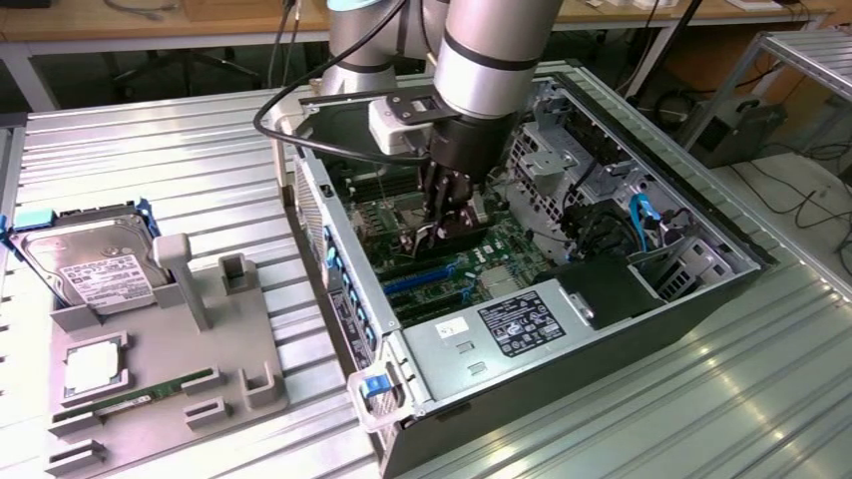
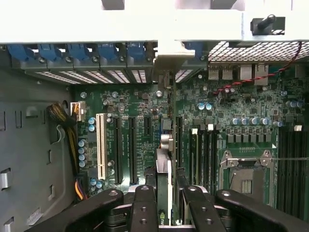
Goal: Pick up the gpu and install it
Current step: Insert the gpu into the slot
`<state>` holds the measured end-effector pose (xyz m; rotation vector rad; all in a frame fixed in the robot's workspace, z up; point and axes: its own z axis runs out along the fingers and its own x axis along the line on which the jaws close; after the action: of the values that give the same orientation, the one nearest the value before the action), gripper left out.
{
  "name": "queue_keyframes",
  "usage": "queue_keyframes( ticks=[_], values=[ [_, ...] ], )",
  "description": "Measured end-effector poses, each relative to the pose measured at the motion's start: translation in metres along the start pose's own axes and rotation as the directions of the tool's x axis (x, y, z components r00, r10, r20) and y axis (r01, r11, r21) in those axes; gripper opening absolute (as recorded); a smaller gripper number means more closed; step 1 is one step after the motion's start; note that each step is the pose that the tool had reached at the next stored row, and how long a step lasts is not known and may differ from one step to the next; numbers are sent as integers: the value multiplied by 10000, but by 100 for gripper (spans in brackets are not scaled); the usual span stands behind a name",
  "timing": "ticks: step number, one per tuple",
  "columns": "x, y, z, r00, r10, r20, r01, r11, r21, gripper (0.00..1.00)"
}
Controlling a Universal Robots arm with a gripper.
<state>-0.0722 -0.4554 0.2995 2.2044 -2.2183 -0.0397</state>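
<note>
The gripper (image 1: 446, 232) hangs inside the open computer case (image 1: 692, 299), its black fingers (image 2: 145, 212) pinching the gpu (image 2: 164, 193) edge-on between them, just above the green motherboard (image 1: 500, 254). In the wrist view the card shows as a thin upright strip running away from the fingers toward the rear wall of the case, its silver bracket end (image 2: 168, 60) up by the row of blue slot clips (image 2: 91, 50); it stands over the board between the black expansion slots (image 2: 124, 150) and the memory slots (image 2: 205, 154). Whether it is seated in a slot cannot be told.

The case lies on its side on a ribbed metal table (image 1: 160, 160), open face up, with a labelled power supply (image 1: 520, 324) at its near end. To the exterior view's left of the case sits a grey fixture tray (image 1: 213, 339). A silver hard drive (image 1: 94, 274) with a white label leans in the tray's far end; nearer lie a square processor (image 1: 96, 367) and a narrow green memory stick (image 1: 147, 391). On the board, the empty processor socket (image 2: 246, 176) and a white slot (image 2: 101, 145) flank the card, well apart from it
</note>
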Motion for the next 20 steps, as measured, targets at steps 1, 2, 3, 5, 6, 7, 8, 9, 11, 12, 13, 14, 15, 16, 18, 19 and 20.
queue_keyframes(
  ticks=[1, 2, 3, 5, 6, 7, 8, 9, 11, 12, 13, 14, 15, 16, 18, 19, 20],
  values=[
    [0, 0, 0, 10000, -39, -1, 39, 10000, -45, 26],
    [0, 0, 1, 10000, -66, -2, 66, 10000, -74, 26],
    [0, 0, 4, 9999, -104, -1, 104, 9999, -103, 26],
    [0, 0, 17, 9999, -167, -3, 167, 9998, -115, 26],
    [0, -1, 27, 9998, -196, -6, 196, 9997, -116, 26],
    [0, -1, 42, 9997, -226, -6, 225, 9997, -117, 26],
    [1, -2, 57, 9997, -252, -6, 252, 9996, -117, 26],
    [1, -3, 90, 9996, -299, -9, 299, 9995, -119, 26],
    [1, -4, 131, 9994, -337, -4, 337, 9994, -117, 26],
    [1, -5, 150, 9994, -355, -4, 354, 9993, -117, 26],
    [1, -5, 167, 9993, -373, -3, 373, 9992, -118, 26],
    [1, -5, 184, 9992, -390, -3, 390, 9992, -118, 26],
    [2, -5, 201, 9992, -409, -3, 409, 9991, -118, 26],
    [2, -5, 218, 9991, -426, -4, 425, 9990, -119, 26],
    [2, -3, 245, 9990, -451, -4, 451, 9989, -119, 26],
    [2, -3, 259, 9989, -464, -5, 464, 9989, -119, 26],
    [2, -3, 272, 9989, -476, -5, 476, 9988, -119, 26]
  ],
)
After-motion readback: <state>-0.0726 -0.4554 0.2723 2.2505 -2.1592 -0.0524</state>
